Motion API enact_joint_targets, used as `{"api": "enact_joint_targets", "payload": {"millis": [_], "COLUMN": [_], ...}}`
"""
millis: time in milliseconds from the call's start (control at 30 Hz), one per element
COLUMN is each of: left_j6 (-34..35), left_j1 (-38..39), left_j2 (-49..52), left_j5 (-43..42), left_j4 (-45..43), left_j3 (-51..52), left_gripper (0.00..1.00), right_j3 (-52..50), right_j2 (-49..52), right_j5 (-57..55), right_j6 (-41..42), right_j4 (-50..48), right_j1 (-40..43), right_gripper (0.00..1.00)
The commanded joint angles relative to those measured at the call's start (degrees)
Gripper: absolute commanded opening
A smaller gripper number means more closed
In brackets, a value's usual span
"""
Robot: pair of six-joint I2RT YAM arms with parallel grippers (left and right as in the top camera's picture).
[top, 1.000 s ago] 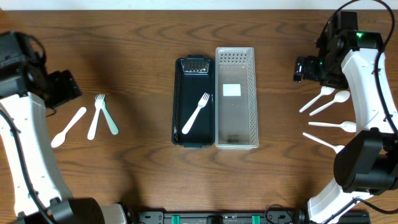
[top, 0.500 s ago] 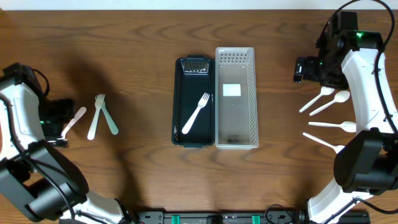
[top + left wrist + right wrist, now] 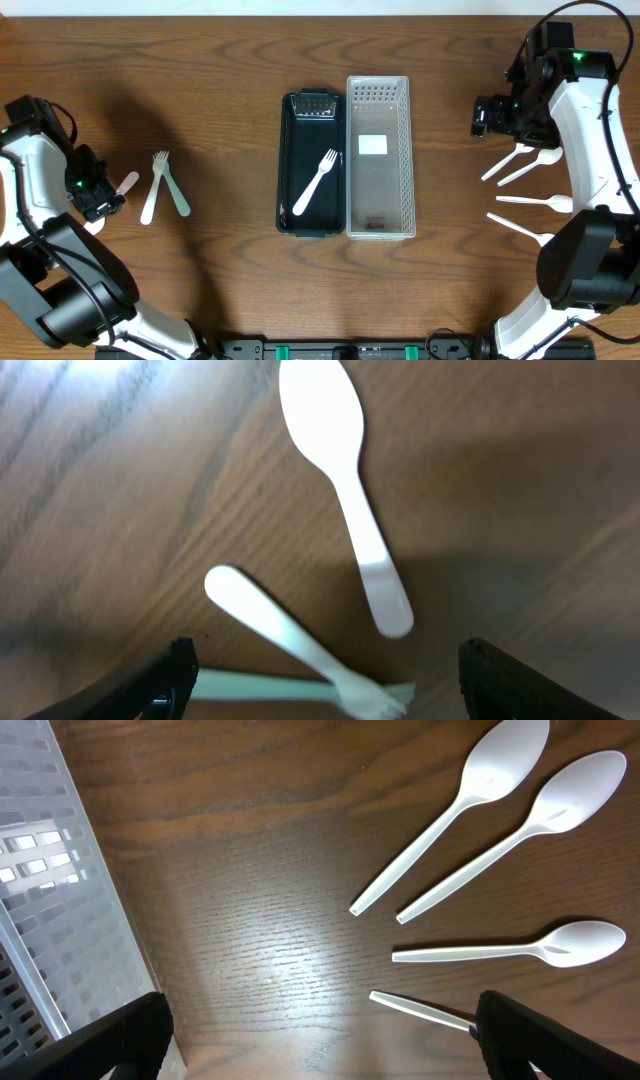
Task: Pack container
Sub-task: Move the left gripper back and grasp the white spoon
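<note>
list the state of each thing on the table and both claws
left claw, open, empty, over the left spoon
right claw, open, empty
left spoon, flat on the table, not gripped
dark tray, holding one white fork
clear basket, no cutlery inside
loose white fork, on the table, tines meeting the green knife
spoon pair, side by side on the table
single spoon, flat on the table
</note>
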State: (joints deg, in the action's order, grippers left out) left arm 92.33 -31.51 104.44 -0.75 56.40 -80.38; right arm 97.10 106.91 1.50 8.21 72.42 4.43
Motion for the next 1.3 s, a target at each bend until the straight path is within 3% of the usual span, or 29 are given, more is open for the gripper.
{"api": "enact_joint_targets", "payload": {"millis": [0,967,1167,1267], "left_j6": [2.78,2.91,2.91,2.91], "left_j1": [-0.66,-4.70,-4.70,-4.70], "left_j2": [2.95,15.45,15.45,15.45], "left_j5": [3.85,4.48,4.48,4.48], "left_j4": [0.44,-6.25,-6.40,-6.40], "left_j3": [-0.24,-0.20,-0.20,-0.20], "left_gripper": [0.85,0.85,0.68,0.50], "right_j3": [0.59,0.59,0.59,0.59], "right_j2": [-1.05,-1.05,-1.05,-1.05], "right_j5": [0.24,0.46,0.46,0.46], "right_j6": [1.20,4.00,4.00,4.00], "right_j4": [0.28,1.29,1.29,1.31], "right_j1": [-0.33,-0.33,-0.33,-0.33], "right_gripper": [0.99,0.99,0.99,0.99]}}
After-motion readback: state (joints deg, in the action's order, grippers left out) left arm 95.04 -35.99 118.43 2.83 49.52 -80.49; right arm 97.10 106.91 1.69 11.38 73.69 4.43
